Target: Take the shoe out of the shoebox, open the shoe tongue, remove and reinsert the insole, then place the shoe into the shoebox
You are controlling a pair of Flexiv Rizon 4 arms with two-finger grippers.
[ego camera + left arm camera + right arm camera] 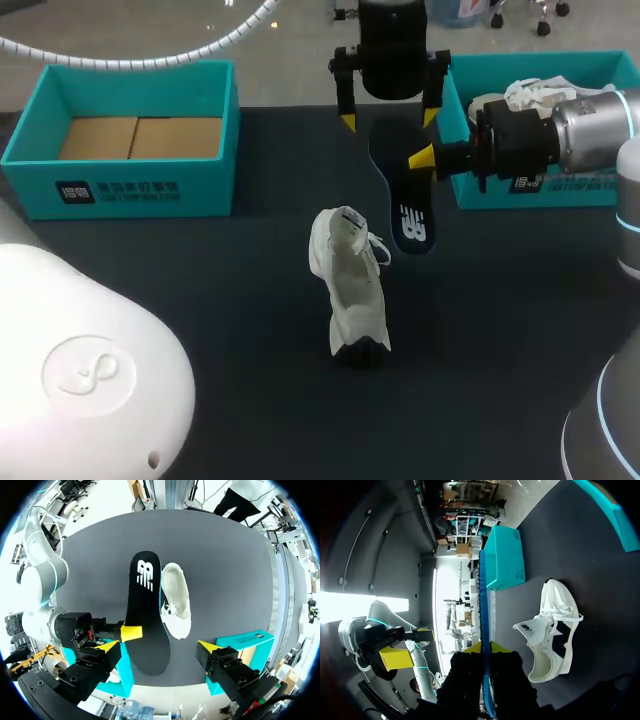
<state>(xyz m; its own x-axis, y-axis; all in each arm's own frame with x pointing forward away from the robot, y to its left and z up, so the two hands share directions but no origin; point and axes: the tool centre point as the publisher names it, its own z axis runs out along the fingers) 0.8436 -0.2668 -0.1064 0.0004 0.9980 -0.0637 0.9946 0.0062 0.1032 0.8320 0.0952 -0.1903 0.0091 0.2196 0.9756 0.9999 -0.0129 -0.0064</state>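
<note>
Dark and flat, the bench (200, 300) carries an open teal shoebox (130, 180) at the far left and a second teal box (585, 192) at the far right. Head view: the white shoe (352, 285) sits near the bench centre, outside both boxes. The dark insole (405, 205) hangs in the air just beside it, so the removal step appears complete and reinsertion pending. The right claw (428, 157) enters level from the right and is clamped on the insole near its far end, which leaves the free end pointing toward the shoe. The left claw (389, 120) points straight down from the far side, fingers apart, straddling the gripped end without touching it; this pose would suit a handover or a guiding grip. Left wrist view: the insole (145, 615) runs lengthwise ahead of the left claw (159, 646), between its spread fingers, printed face up. The shoe (176, 600) rests alongside it on the bench, opening upward. The right claw (129, 632) pinches the insole edge from one side. Right wrist view: the insole (485, 610) is seen edge-on, extending ahead from between the fingers of the right claw (485, 647), which press on both its faces. The shoe (552, 630) lies to one side of the insole; the left claw (410, 644) hangs on the other side, apart from it.
</note>
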